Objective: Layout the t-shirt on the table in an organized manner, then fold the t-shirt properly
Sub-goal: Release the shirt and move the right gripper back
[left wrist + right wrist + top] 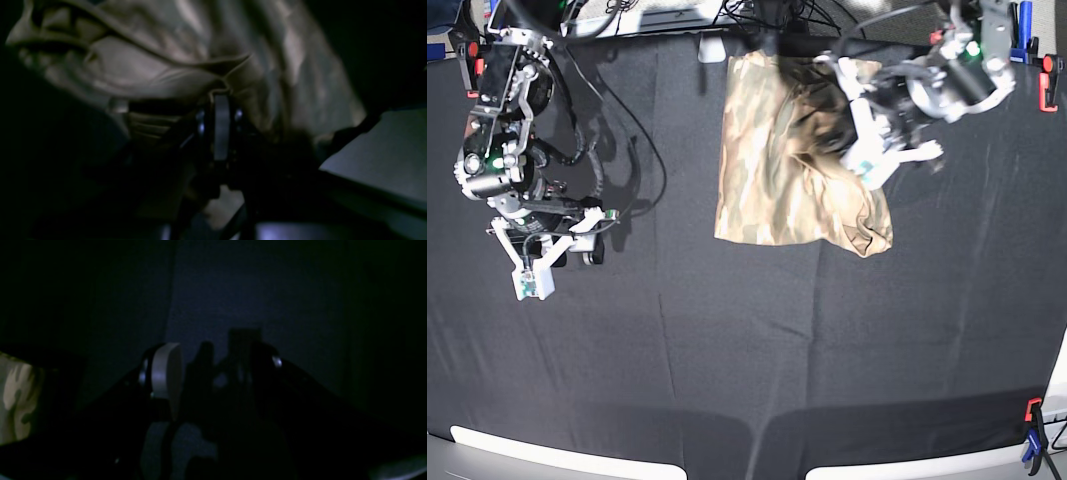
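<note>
Base view: camouflage-print cloth t-shirt, partly folded, laid upper centre on black-cloth table. Left gripper at upper right, clenched on shirt's right edge fold. Right gripper at left, jaws spread, well apart from shirt.

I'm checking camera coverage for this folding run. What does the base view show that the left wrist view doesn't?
Only the base view shows the whole t-shirt lying partly folded on the black table, the right claw open over bare cloth away from the shirt, and the red clamp at the table's edge.

Only the left wrist view shows the left claw pinched on a fold of the fabric, with the creases close up.

Both show the shirt and the left claw at it.
</note>
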`<state>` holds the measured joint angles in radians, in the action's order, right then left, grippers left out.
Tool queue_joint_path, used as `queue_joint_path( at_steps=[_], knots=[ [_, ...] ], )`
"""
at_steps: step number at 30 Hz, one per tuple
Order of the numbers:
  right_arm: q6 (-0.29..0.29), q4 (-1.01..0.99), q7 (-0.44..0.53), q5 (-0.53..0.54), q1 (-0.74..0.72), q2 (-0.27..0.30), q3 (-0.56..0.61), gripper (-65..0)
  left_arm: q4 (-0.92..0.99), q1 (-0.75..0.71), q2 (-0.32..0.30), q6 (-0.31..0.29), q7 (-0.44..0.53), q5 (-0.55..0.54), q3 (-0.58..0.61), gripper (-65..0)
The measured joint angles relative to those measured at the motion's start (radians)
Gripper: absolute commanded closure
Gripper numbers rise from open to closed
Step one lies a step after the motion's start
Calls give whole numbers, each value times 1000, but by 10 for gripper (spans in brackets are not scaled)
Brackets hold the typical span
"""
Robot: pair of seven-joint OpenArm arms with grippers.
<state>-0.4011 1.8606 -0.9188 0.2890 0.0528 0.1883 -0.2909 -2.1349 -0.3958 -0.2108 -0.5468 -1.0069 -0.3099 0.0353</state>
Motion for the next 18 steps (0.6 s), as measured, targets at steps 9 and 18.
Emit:
queue_joint_path(
  at_steps=[9, 18],
  knots=[
    [-82, 0, 0, 127, 0, 0, 1, -316, 0, -217, 0, 0, 109, -2, -340, 0],
    [-97, 0, 0, 130, 0, 0, 1, -316, 0, -277, 3, 0, 111, -7, -371, -102]
  ],
)
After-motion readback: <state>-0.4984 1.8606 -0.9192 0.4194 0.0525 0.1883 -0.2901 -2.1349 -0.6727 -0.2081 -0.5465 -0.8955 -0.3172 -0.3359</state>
